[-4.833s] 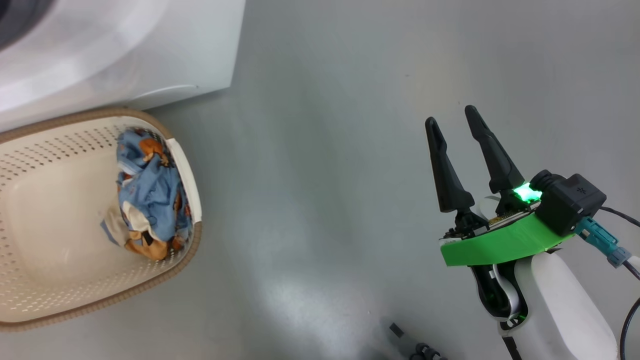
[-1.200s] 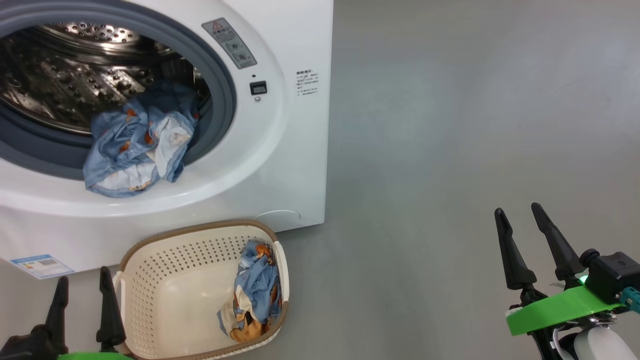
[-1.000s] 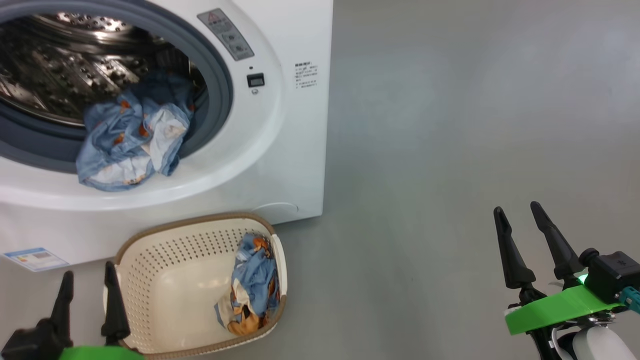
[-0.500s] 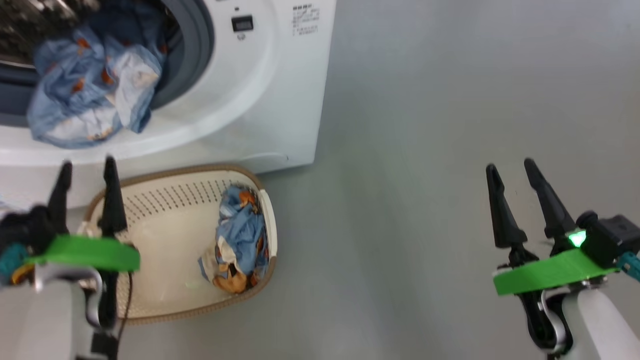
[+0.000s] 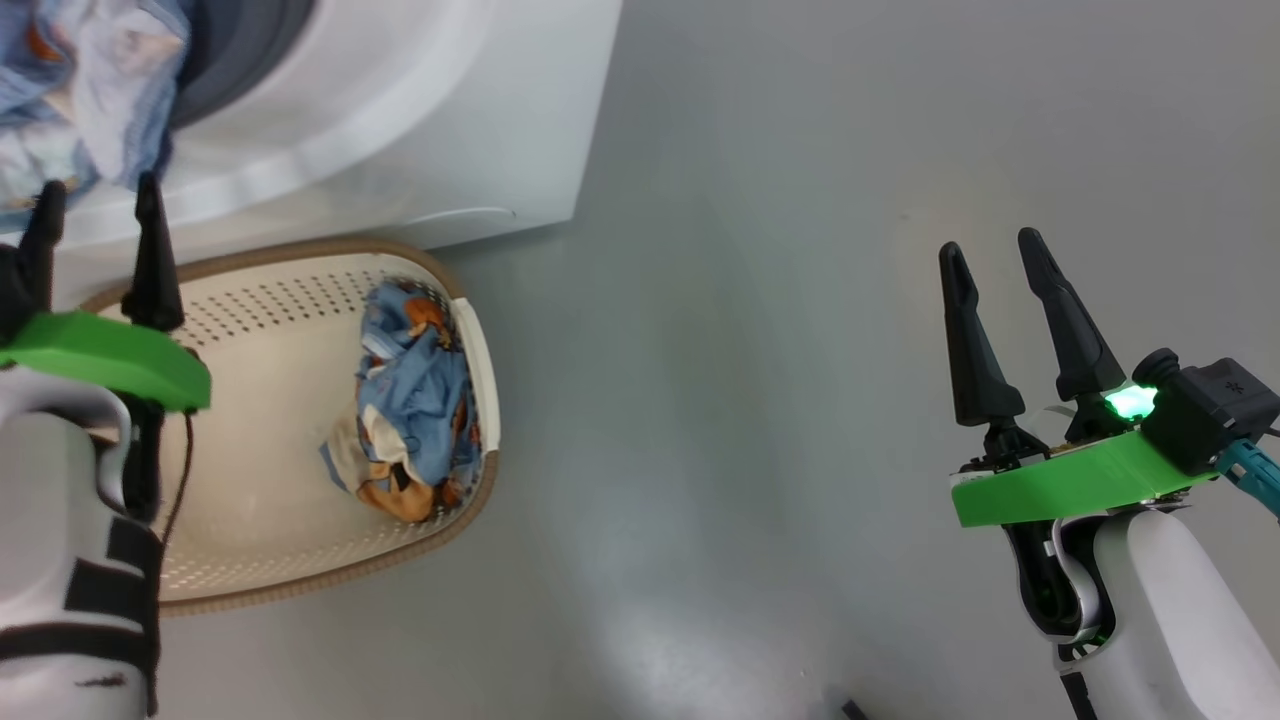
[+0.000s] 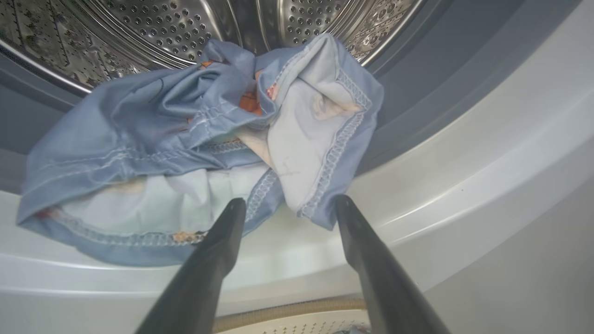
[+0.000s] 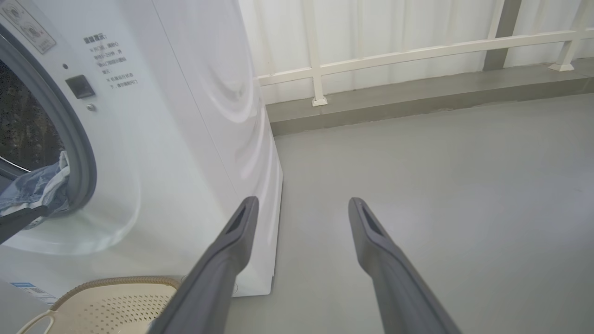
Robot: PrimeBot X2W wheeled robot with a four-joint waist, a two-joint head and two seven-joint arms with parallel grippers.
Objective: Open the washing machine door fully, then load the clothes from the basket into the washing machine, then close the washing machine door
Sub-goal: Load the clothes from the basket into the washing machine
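Note:
The white washing machine (image 5: 430, 110) stands at the top left, its door out of view. One bundle of the light blue clothes (image 6: 185, 125) hangs out of the steel drum (image 6: 153, 28) over the lower lip. My left gripper (image 6: 287, 202) is open just below that bundle, its fingertips close to the hem, above the far rim of the basket (image 5: 300, 262). A second bundle of clothes (image 5: 415, 400) lies against the basket's right wall. My right gripper (image 5: 990, 243) is open over bare floor, far right of the basket.
Grey floor (image 5: 720, 350) spreads to the right of the machine. A white railing (image 7: 417, 51) and a low grey ledge (image 7: 417, 102) run behind it. The machine's right side (image 7: 222, 116) stands just left of my right gripper (image 7: 302, 202).
The head camera has tilted down, so the machine has slid up the picture. My left arm has reached forward, from beside the basket up to the drum's lip. Both grippers stay open.

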